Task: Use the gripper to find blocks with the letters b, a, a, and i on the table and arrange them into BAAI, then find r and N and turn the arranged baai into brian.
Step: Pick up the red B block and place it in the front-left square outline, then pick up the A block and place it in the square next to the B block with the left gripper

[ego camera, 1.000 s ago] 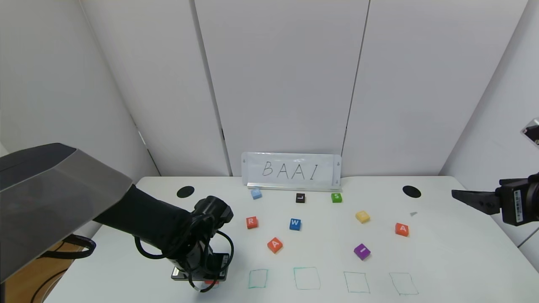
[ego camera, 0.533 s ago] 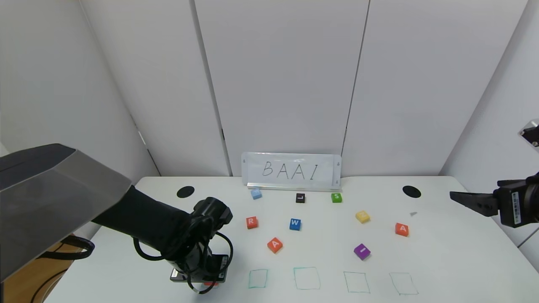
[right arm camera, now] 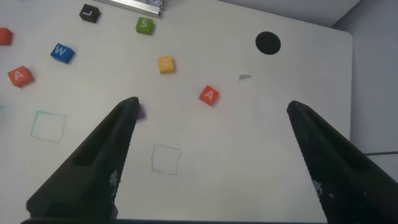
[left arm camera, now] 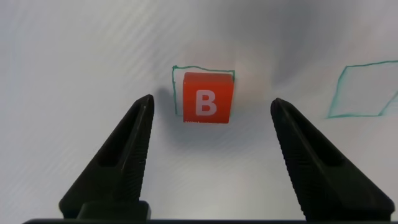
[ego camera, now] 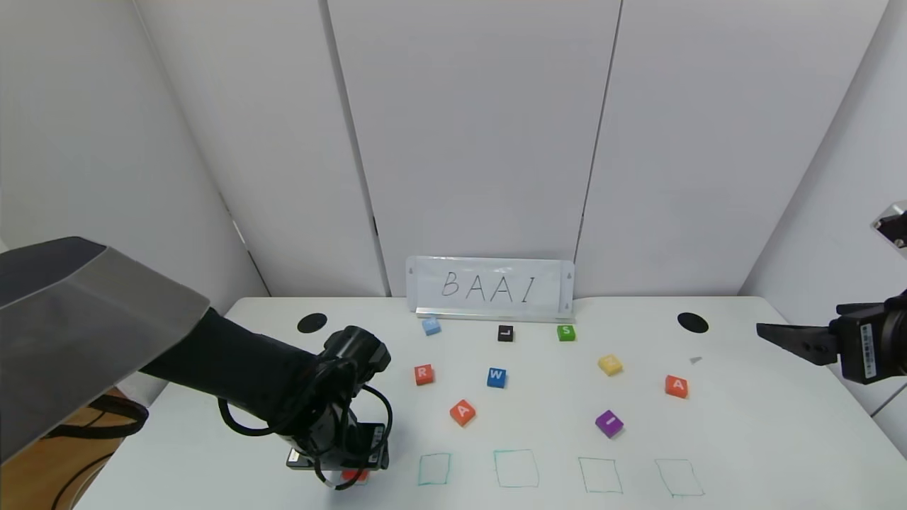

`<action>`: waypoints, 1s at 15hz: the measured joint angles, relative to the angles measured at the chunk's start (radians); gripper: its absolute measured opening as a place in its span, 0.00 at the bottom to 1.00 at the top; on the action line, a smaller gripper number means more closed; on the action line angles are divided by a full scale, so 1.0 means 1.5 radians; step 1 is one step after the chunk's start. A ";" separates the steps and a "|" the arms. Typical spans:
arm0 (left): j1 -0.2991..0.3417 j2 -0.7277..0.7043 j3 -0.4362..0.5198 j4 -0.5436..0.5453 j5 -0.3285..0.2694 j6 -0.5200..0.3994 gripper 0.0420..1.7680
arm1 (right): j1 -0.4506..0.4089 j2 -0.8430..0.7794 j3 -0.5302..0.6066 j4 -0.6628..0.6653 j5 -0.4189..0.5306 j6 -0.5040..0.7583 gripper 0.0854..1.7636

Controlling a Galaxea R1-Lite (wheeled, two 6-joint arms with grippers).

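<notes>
White table point(ego camera: 744, 439), sign point(ego camera: 490, 285) reading BAAI

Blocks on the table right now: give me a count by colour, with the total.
Orange-red: 4, the B, R, and two A blocks
Blue: 1, W
Light blue: 1
Black: 1, L
Green: 1, S
Yellow: 1
Purple: 1
Total: 10
</notes>
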 joint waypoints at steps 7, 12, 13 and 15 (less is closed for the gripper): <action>-0.001 -0.032 -0.024 0.003 0.008 0.000 0.88 | 0.004 -0.004 0.003 0.000 0.000 0.001 0.97; -0.006 -0.056 -0.064 0.013 0.011 0.002 0.92 | 0.005 -0.012 0.005 0.000 0.000 0.000 0.97; -0.011 -0.058 -0.077 0.018 0.012 0.002 0.93 | 0.007 -0.012 0.005 0.000 0.000 0.000 0.97; -0.022 -0.059 -0.117 0.057 0.013 0.006 0.94 | 0.023 -0.013 0.010 0.001 -0.001 0.001 0.97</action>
